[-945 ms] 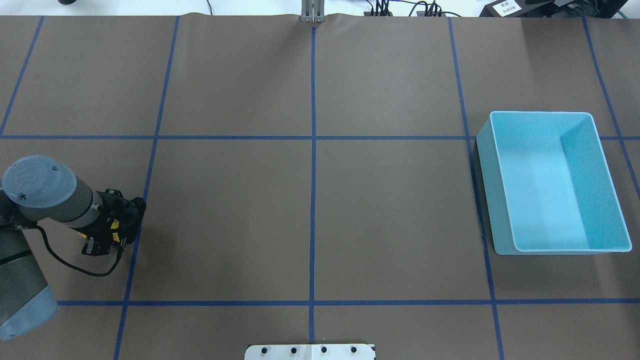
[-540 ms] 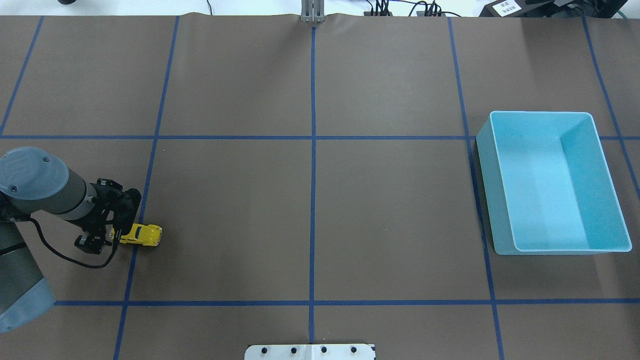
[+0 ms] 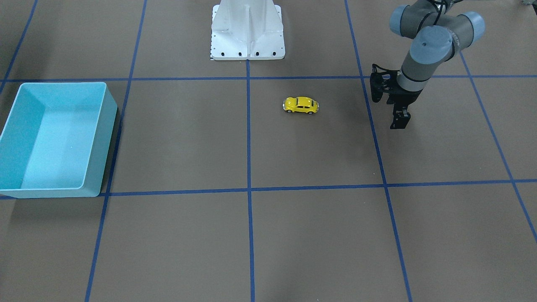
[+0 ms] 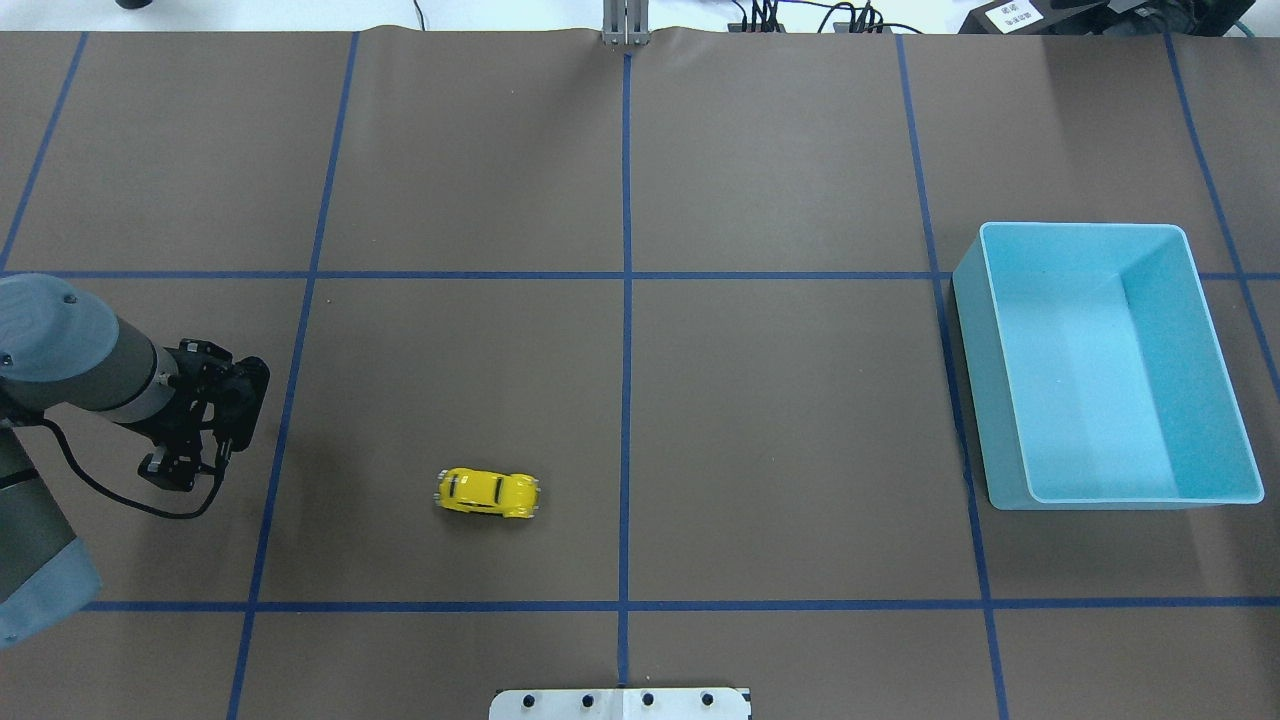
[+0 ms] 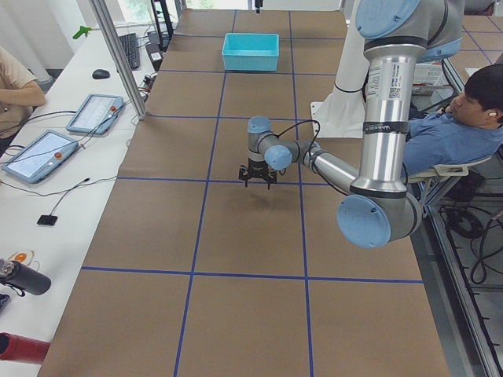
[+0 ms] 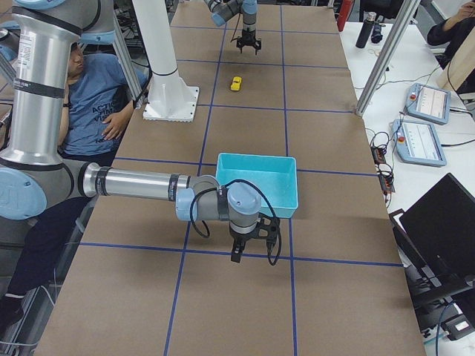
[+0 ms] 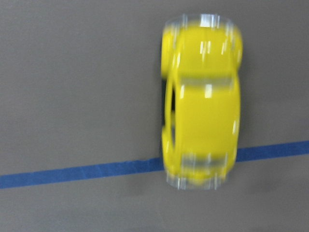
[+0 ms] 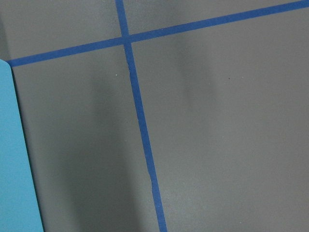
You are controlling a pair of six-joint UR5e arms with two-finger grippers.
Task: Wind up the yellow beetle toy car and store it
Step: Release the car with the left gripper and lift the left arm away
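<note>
Yellow beetle toy car (image 4: 488,493) rolled well away fm left jaws.

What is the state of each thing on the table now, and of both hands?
yellow beetle toy car, standing on its wheels, not held.
turquoise bin, upright, open on top, the car not in it.
left hand, open, holding nothing.
right hand, open.
</note>
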